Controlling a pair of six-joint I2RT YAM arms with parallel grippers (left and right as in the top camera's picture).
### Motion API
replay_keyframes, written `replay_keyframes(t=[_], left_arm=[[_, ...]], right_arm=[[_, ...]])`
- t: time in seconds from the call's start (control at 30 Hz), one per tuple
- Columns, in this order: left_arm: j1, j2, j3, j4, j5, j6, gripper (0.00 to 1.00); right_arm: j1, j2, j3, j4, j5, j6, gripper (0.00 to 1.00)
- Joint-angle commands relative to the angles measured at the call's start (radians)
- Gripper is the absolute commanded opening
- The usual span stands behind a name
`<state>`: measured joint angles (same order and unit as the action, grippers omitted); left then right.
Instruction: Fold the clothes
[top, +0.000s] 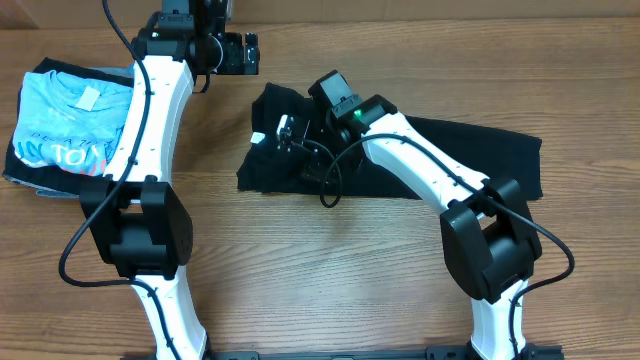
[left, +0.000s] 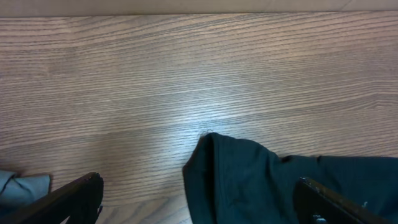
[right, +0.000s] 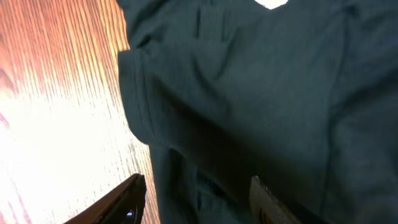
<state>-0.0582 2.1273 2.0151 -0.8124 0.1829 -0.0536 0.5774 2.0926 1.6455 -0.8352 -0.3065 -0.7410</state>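
1. Now we see the black T-shirt (top: 450, 150) lying on the wooden table (top: 330, 250) as a long, low band, running from the middle out to the right side, with its bunched end toward the centre
2. At that bunched end we find the right gripper (top: 285, 130), down over the cloth close to a small white tag (top: 257, 138)
3. From the right wrist, we see the right gripper (right: 196, 199) with its jaws apart; dark fabric (right: 249, 93) fills the space beneath and between them, one jaw is over the cloth and the other is at its edge by the bare wood, and no fold is pinched between them
4. Up at the far edge of the table, the left gripper (top: 240, 52) sits just beyond the shirt's near corner
5. From the left wrist, we see the left gripper (left: 199, 205) spread wide, and a rounded corner of the shirt (left: 249, 180) lies between the jaws, nearer the right one; whether it touches either we cannot tell
6. Beside the other jaw, a scrap of grey garment (left: 22, 185) shows
7. Well apart on the left side lies a light blue T-shirt (top: 65, 120)
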Motion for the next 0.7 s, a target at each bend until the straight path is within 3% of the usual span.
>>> replay_keyframes(t=[0.0, 0.3, 0.53, 0.67], left_arm=[[-0.002, -0.010, 0.010, 0.001, 0.008, -0.018, 1.00], [-0.002, -0.010, 0.010, 0.001, 0.008, -0.018, 1.00], [-0.002, -0.010, 0.010, 0.001, 0.008, -0.018, 1.00], [-0.002, -0.010, 0.010, 0.001, 0.008, -0.018, 1.00]], right_arm=[[0.002, 0.012, -0.045, 0.036, -0.002, -0.034, 0.58], [0.001, 0.023, -0.074, 0.135, -0.001, -0.034, 0.55], [0.001, 0.050, -0.074, 0.150, -0.001, -0.034, 0.21], [0.001, 0.049, -0.058, 0.161, -0.001, -0.028, 0.09]])
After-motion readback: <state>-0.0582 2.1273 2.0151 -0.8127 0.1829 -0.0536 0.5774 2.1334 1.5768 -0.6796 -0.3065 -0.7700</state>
